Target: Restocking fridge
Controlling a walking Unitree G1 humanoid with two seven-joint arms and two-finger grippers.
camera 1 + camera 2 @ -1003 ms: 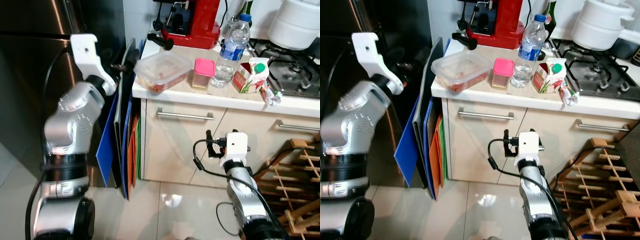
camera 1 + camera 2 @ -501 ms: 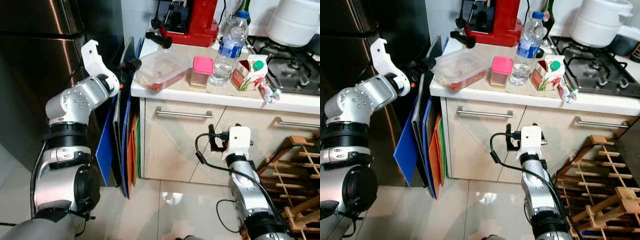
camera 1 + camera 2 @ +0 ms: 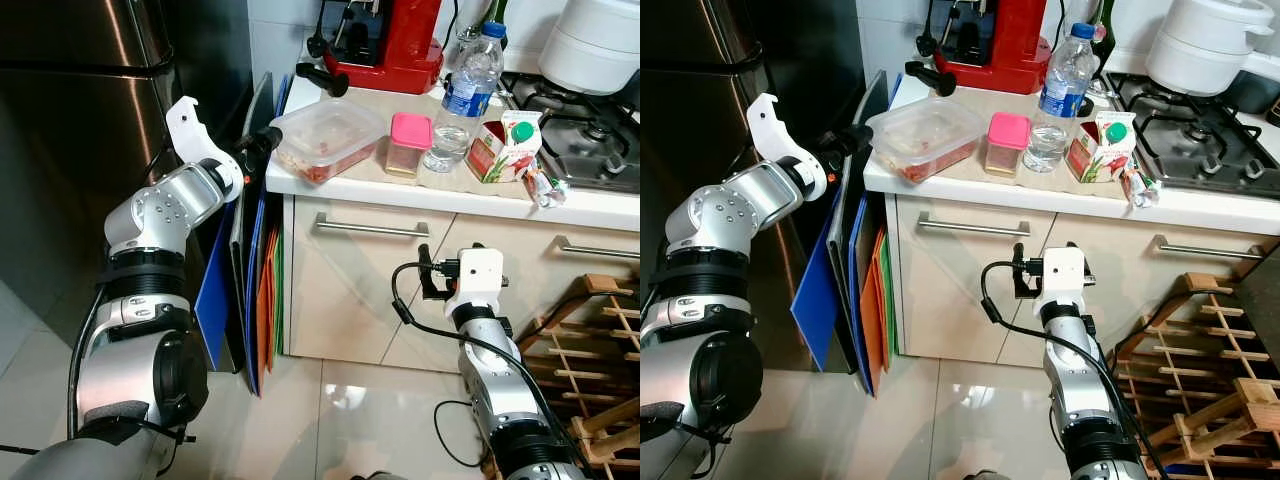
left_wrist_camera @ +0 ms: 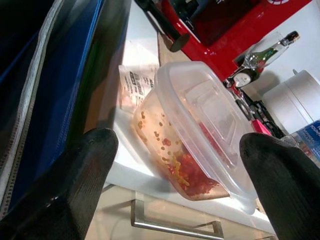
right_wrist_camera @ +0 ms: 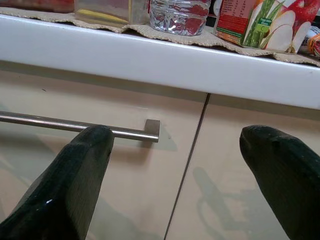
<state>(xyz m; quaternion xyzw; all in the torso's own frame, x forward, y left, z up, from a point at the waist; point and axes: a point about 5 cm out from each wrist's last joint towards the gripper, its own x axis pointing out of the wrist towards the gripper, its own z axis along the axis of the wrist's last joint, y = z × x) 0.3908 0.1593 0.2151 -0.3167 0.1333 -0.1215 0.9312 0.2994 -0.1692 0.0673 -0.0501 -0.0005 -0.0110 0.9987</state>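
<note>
Head view: the left pincer (image 3: 262, 140) reaches toward the food container (image 3: 327, 137) at the bench (image 3: 420, 190) corner, beside upright boards (image 3: 262, 290).

Left wrist: fingers (image 4: 75, 175) apart, flanking the container.

Right wrist: the right pincer (image 5: 180, 185), fingers apart, faces a drawer handle (image 5: 75, 127).

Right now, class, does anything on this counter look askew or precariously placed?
Yes: the clear food container sits at the counter's left corner, angled, one corner overhanging the edge. The small tube lies flat beside the upright juice carton.
</note>
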